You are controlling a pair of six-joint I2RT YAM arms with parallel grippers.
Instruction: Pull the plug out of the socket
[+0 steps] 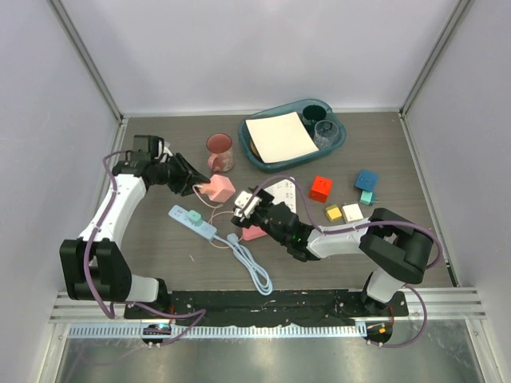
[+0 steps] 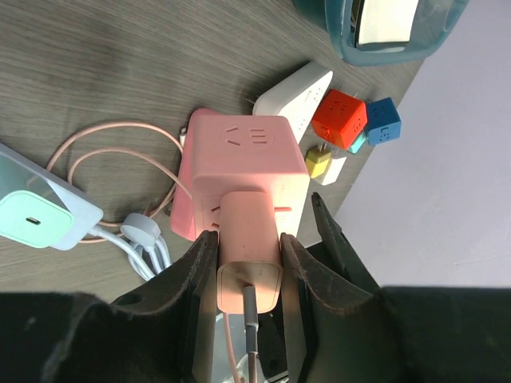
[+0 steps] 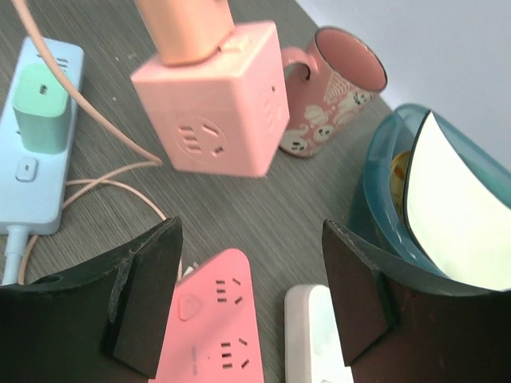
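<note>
Looking at the left wrist view, you find the left gripper [image 2: 249, 247] clenched on the plug [image 2: 249, 219], a small pale pink block with one finger on each of its long sides. The plug sits in one face of the pink cube [image 2: 243, 152], and this cube shows outlet holes on another face. For this reason I judge that the cube is the socket of the task. The cube seems to hang tilted from the plug, well above the table, though I cannot be fully sure. The pale-blue power strip [image 1: 192, 221] lies apart from the cube, toward the arm bases, and carries a mint-green adapter [image 3: 36, 108]. The right gripper [image 3: 249, 247] faces the cube from the opposite side with its fingers spread wide and nothing between them, not touching it. Both pieces look like hard, smooth, light plastic, so I expect only the grip of the pins holds them together, and the cube will follow the plug unless you hold it. You should take the cube on two flat opposite faces, away from the plug's face, and pull straight along the pins. The thin pink cord [image 2: 104, 128] beside the cube is soft, so do not pull by it.
</note>
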